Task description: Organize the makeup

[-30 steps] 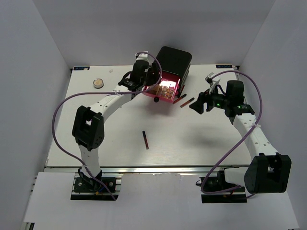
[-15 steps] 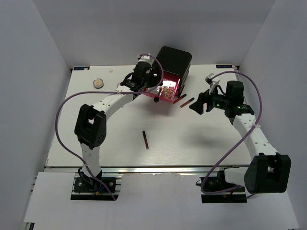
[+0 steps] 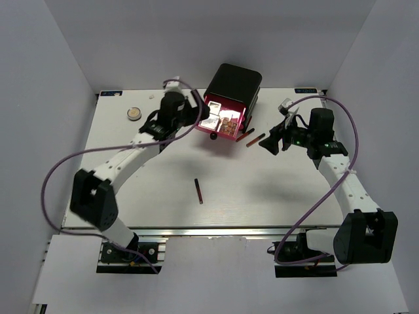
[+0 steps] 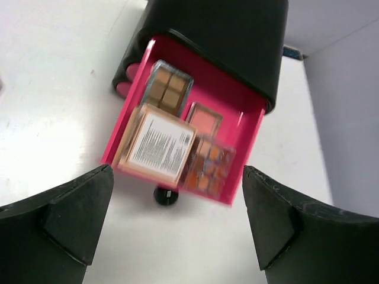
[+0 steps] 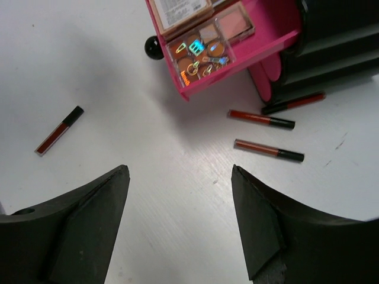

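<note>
nearest me, one dark red stick (image 3: 198, 191) lies alone mid-surface, well apart from everything else. further back on the right, the right gripper (image 3: 267, 145) hangs wide and empty over bare surface, with three more sticks (image 5: 262, 119) lying just beside the black box (image 3: 234, 82). they're thin and flat on the surface, so i'd guess the fingers could skid off one and flick it under the box, or bump the open pink drawer (image 4: 234, 97). that drawer is crowded with palettes (image 4: 160, 145). the big one sits tilted against the left wall and, to my eye, might catch when the drawer is pushed shut. the left gripper (image 3: 190, 114) hovers just left of the drawer, spread wide, holding nothing. a round compact (image 3: 135, 114) waits at the far left.

compared with a second ago, the left arm has swung away leftward from over the drawer and opened its gripper, and a pale palette now shows where it had been. the right arm has barely moved.
</note>
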